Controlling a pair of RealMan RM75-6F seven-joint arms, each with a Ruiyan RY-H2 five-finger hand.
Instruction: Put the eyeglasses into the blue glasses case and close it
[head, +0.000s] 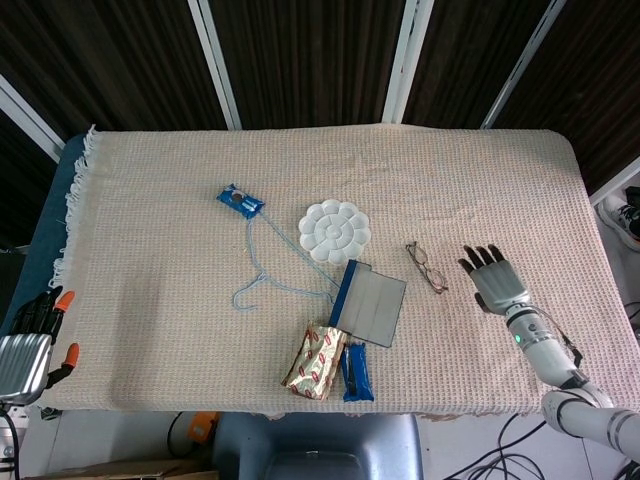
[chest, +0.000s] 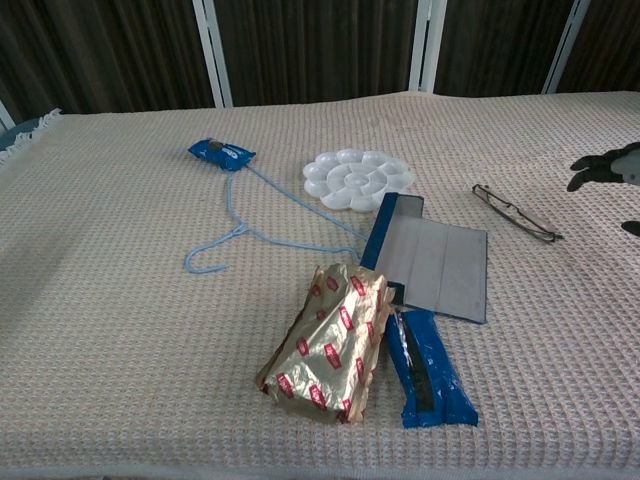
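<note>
Here, eyeglasses (head: 427, 267) just left of right robot hand (head: 493, 279), fingers spread, empty, not touching.

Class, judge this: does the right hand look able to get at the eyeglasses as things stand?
Probably yes. The right hand is open beside the eyeglasses, with only bare cloth between them.

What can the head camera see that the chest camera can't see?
Only the head view shows the left hand by the table's near left corner and the whole right hand, open. Only the chest view shows the gold snack pack up close. Both show the eyeglasses, the blue glasses case and the white palette.
</note>
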